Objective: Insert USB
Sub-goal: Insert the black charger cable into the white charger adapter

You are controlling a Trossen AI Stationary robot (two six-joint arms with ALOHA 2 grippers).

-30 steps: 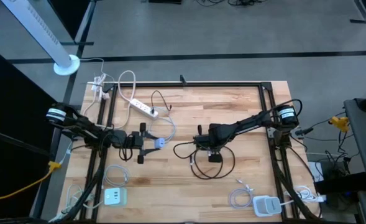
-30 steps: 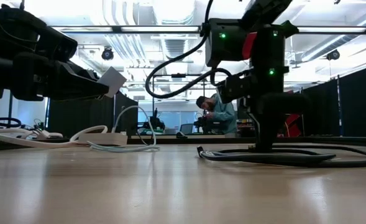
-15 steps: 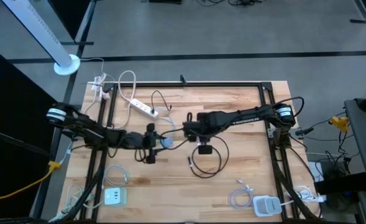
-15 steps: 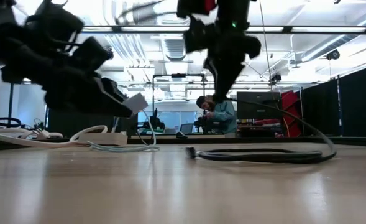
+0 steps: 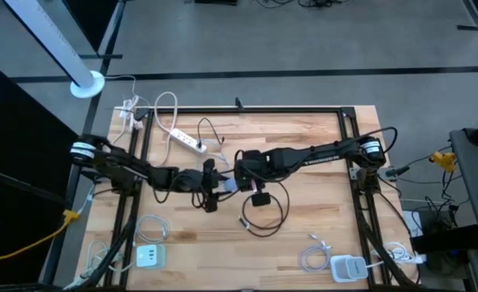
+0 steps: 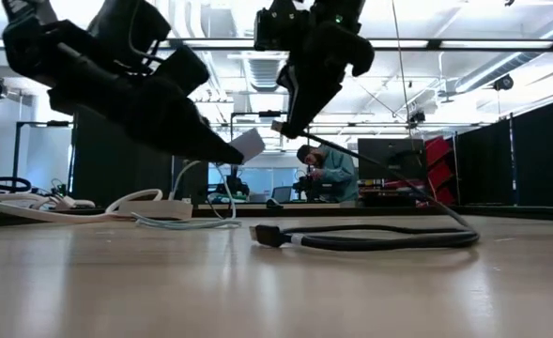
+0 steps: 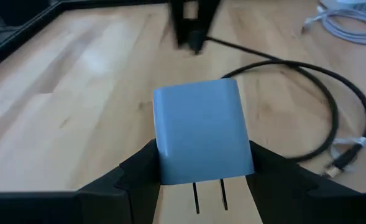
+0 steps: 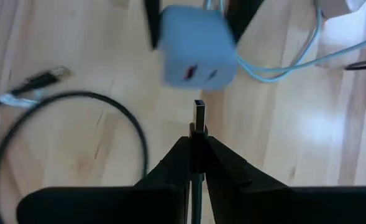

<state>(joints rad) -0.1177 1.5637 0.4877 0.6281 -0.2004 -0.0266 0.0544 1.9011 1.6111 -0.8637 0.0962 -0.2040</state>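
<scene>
your left gripper (image 7: 198,180) stands wide, clamping the pale blue cube-shaped plastic wall charger (image 7: 201,130) above mid-table, its two ports facing the right arm. your right gripper (image 8: 197,155) is pinched tight on the black usb cable's metal plug (image 8: 199,115), aimed at those ports and just short of them. plug not yet inserted. the cable's free end (image 6: 268,235) lies on the wooden table (image 5: 320,146). alignment and insertion remain

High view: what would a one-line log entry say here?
left gripper: holds blue charger | right gripper: holds USB plug | plug facing charger, not inserted
</scene>
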